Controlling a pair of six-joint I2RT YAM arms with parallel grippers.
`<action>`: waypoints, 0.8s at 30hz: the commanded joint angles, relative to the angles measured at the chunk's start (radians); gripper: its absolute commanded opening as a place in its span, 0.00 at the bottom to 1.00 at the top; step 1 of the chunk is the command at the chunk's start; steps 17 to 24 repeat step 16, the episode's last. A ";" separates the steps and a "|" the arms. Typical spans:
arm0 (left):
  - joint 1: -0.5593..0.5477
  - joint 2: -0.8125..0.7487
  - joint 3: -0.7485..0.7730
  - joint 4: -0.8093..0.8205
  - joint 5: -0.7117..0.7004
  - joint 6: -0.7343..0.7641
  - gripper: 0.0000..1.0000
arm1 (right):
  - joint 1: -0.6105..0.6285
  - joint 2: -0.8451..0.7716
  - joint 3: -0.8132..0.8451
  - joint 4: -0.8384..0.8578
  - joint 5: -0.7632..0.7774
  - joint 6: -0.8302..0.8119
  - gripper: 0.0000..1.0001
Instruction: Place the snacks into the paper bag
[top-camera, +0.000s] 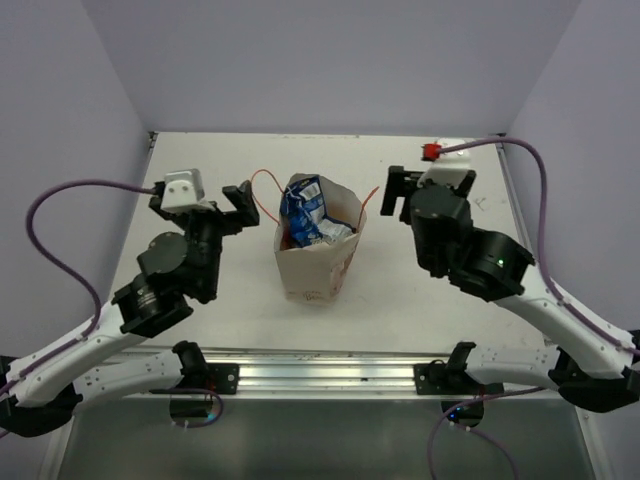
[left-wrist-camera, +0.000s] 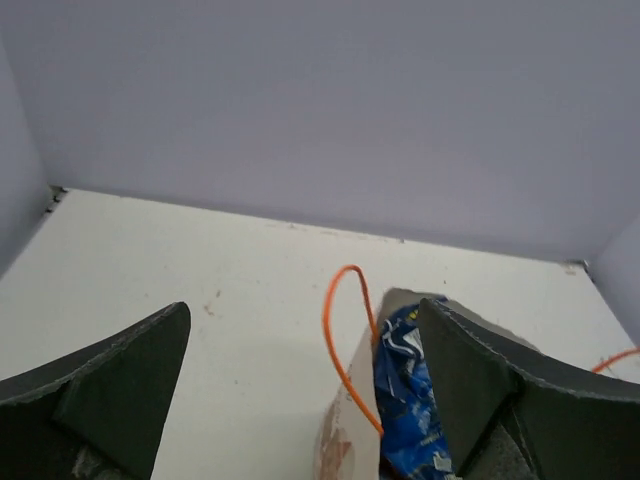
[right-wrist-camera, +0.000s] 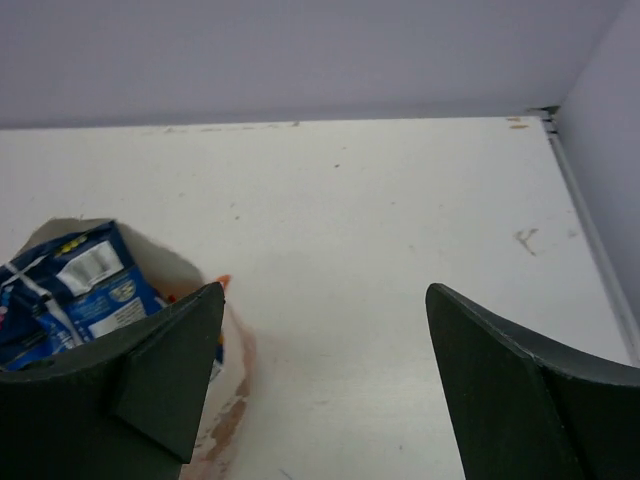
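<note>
**Q:** Where is the paper bag (top-camera: 318, 268), and what does it hold?

**A:** It stands upright at mid-desk, between the two arms, with its mouth open. A blue packet (top-camera: 303, 205) stands on end inside, its top above the rim. A paler packet (top-camera: 333, 235) lies beside it. Any packets lower in the bag are hidden, so the five cannot be counted. One orange string handle (top-camera: 262, 192) loops out on the bag's left side.

**Q:** Are any snacks outside the bag?

**A:** None shows on the desk (top-camera: 220, 300) in the overhead view or in either wrist view.

**Q:** What is the state of the tools?

**A:** The left tool (left-wrist-camera: 305, 318) has its jaws spread wide with nothing between them. It is just beside the bag's left rim and not touching it. The right tool (right-wrist-camera: 325, 292) also has its jaws spread and is empty. It is near the bag's right side and apart from it.

**Q:** How far along is the task?

**A:** It is judged at or near completion, since every visible packet is in the bag and neither tool carries anything. At most, what is left is to confirm that all five are inside. The protruding blue packet might also be settled lower.
</note>
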 joint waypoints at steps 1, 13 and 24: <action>0.021 -0.065 -0.032 0.107 -0.151 0.166 1.00 | 0.003 -0.099 -0.062 -0.063 0.250 0.040 0.87; 0.713 0.007 -0.181 -0.029 0.629 -0.066 1.00 | 0.003 -0.176 -0.231 -0.434 0.316 0.446 0.95; 0.873 0.025 -0.212 0.024 0.815 -0.126 1.00 | 0.003 -0.168 -0.245 -0.425 0.310 0.457 0.95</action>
